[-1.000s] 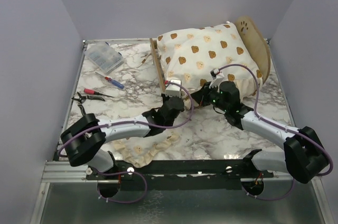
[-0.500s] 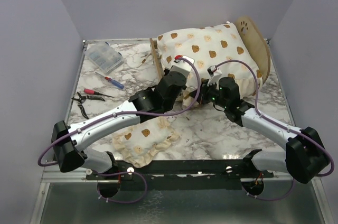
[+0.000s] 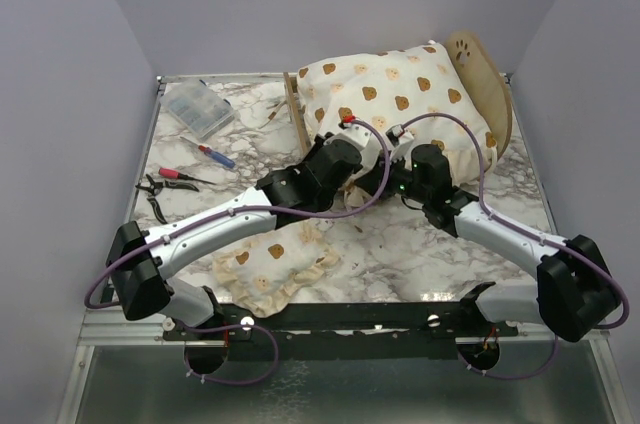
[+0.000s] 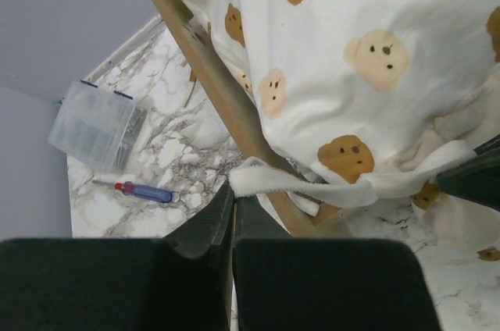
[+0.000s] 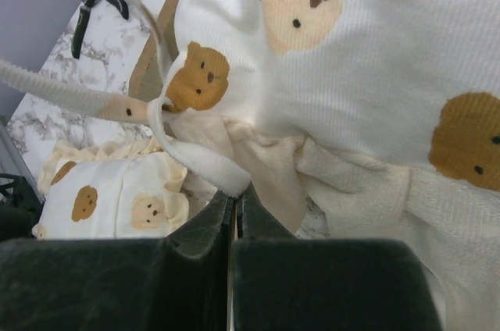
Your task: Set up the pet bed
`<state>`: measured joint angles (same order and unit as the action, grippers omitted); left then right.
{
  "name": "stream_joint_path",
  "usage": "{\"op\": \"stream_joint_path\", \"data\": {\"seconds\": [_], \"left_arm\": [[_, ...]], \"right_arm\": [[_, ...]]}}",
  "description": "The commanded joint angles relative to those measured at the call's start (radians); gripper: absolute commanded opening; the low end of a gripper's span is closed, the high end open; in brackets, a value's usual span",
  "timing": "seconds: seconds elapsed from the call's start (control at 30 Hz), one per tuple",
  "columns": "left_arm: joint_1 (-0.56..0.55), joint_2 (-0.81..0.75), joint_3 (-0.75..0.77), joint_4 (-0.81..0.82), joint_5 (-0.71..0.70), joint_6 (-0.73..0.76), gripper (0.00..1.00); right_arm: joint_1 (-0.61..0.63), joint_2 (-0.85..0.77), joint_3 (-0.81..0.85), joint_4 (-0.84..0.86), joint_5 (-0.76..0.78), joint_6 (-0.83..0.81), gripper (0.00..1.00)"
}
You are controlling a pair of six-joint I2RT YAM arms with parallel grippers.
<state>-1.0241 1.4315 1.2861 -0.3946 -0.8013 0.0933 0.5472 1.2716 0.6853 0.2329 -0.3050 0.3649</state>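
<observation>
The pet bed stands at the back right, with its paw-print headboard [image 3: 487, 74] and low footboard [image 3: 297, 129] showing. A large bear-print cushion [image 3: 390, 94] lies on it and hides its base. Both grippers meet at the cushion's near side. My left gripper [image 3: 352, 144] [image 4: 233, 189] is shut on the end of a white fuzzy tie strap [image 4: 312, 186] beside the footboard [image 4: 223, 85]. My right gripper [image 3: 392, 156] [image 5: 236, 193] is shut on the end of another white strap [image 5: 205, 161], which loops up under the cushion [image 5: 351, 50].
A small bear-print pillow [image 3: 275, 264] [image 5: 101, 190] lies near the front edge under my left arm. At the left are a clear plastic parts box [image 3: 197, 109] [image 4: 98, 124], a red-and-blue screwdriver [image 3: 215, 155] [image 4: 144, 192] and pliers [image 3: 160, 184].
My left arm has risen, lifting its gripper at the cushion's near side and uncovering more of the small pillow. My right gripper has barely moved.
</observation>
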Motion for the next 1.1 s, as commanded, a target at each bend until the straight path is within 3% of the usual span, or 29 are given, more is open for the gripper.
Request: {"op": "stream_joint_path", "data": {"seconds": [0.0,0.4,0.67,1.07], "left_arm": [[0.032,0.018,-0.063,0.042,0.021,-0.04,0.0],[0.113,-0.011,-0.13,0.188,0.143,-0.085,0.0],[0.116,-0.034,-0.083,0.244,0.167,0.06,0.0],[0.126,-0.103,-0.223,0.42,0.24,0.2,0.0]], "right_arm": [[-0.008,0.023,0.026,-0.017,-0.056,-0.012,0.01],[-0.008,0.032,0.014,0.001,-0.073,0.007,0.01],[-0.007,0.035,0.008,0.012,-0.075,0.015,0.01],[-0.007,0.035,-0.009,0.032,-0.092,0.025,0.01]]}}
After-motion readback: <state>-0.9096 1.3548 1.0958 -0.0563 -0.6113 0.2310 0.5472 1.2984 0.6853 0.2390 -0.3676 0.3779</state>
